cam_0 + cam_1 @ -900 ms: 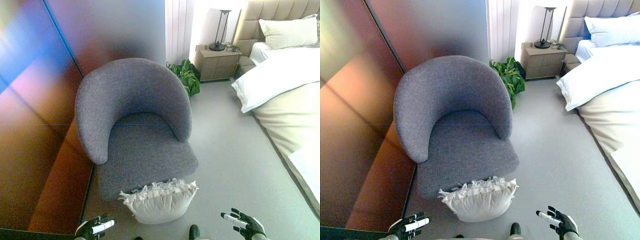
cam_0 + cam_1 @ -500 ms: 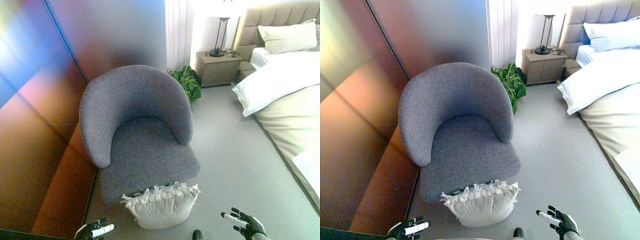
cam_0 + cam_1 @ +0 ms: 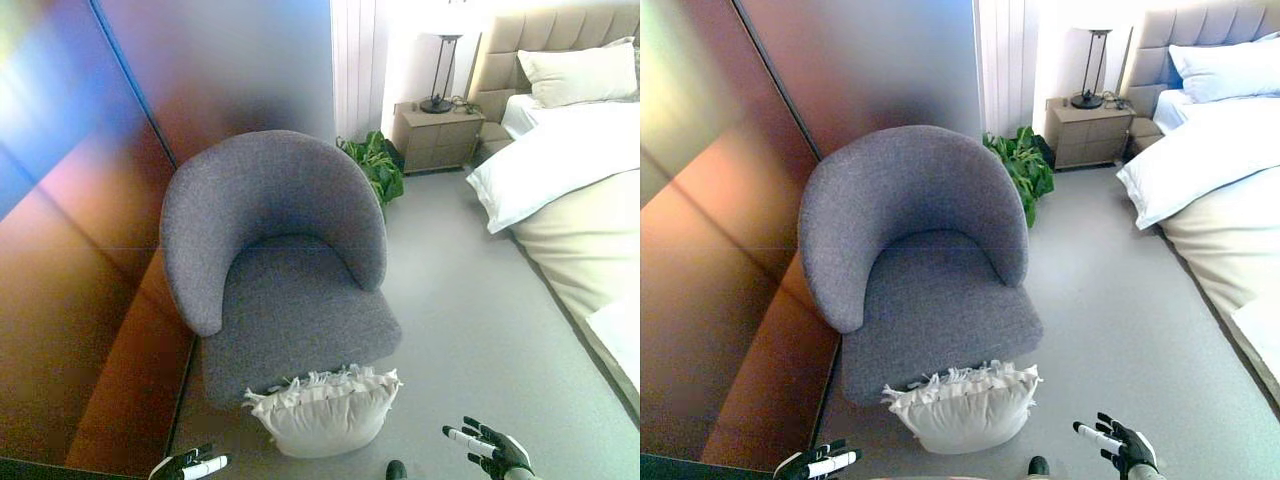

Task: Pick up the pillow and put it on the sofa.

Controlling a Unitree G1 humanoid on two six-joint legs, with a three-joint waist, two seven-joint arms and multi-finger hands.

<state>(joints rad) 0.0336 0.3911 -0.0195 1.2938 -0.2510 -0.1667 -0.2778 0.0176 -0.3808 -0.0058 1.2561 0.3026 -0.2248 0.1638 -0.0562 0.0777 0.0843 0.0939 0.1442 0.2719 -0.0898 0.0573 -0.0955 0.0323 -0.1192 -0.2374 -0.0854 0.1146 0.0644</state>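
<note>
A white fringed pillow (image 3: 322, 412) lies on the grey floor, leaning against the front of the grey armchair (image 3: 280, 270). My left hand (image 3: 188, 465) shows at the bottom edge, left of the pillow, fingers straight and holding nothing. My right hand (image 3: 490, 448) hovers at the bottom right of the pillow, fingers spread and empty. Neither hand touches the pillow.
A brown glossy wall panel (image 3: 70, 250) runs along the left of the chair. A green plant (image 3: 372, 160) and a nightstand (image 3: 435, 135) with a lamp stand behind it. A bed (image 3: 570, 170) with white bedding fills the right side.
The view has tilted up a little, so the chair and pillow sit lower in the picture. My left hand shows lower at the bottom edge. The pillow has not moved.
</note>
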